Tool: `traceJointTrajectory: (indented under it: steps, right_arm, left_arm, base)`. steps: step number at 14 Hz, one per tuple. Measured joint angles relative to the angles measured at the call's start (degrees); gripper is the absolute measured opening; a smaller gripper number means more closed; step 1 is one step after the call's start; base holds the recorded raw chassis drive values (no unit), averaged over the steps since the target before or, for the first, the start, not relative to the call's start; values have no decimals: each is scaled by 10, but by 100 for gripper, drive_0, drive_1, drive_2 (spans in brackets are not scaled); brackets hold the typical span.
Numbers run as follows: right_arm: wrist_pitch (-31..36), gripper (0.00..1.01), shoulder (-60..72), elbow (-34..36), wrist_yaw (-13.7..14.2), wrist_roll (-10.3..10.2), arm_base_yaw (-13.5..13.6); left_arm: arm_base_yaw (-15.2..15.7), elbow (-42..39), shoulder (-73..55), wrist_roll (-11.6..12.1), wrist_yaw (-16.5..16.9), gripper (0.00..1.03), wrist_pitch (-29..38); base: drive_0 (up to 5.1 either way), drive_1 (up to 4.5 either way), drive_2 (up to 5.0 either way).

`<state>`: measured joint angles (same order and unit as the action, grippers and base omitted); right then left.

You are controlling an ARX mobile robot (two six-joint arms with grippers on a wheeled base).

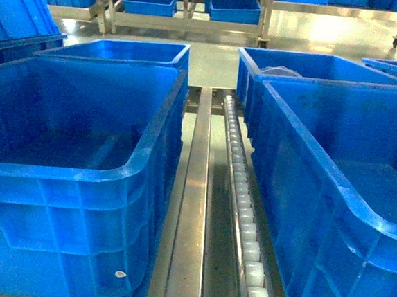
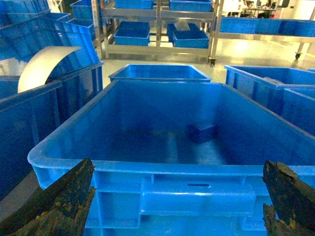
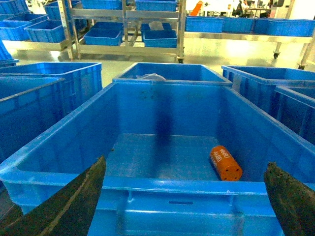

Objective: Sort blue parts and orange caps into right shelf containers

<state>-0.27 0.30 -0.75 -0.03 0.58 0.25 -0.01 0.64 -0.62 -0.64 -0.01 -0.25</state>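
Both hands, left hand (image 2: 177, 196) and right hand (image 3: 184, 196), spread apart, empty. Crates hold one blue part (image 2: 202, 132) and one orange cap (image 3: 226, 163); remaining stock probably out of view.

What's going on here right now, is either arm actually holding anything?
Neither arm holds anything. The left gripper is open, hovering at the near rim of a blue crate with one blue part lying on its floor. The right gripper is also open, in front of another crate that has an orange cap lying on its side inside. A roller track runs between the two crates.
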Motion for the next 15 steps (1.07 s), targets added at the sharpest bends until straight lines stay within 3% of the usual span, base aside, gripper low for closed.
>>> traceJointTrajectory:
  steps: [15]
  right_arm:
    - [0, 98, 0, 0, 0, 0, 0]
  left_arm:
    - [0, 0, 0, 0, 0, 98, 0]
  base:
    - [0, 0, 0]
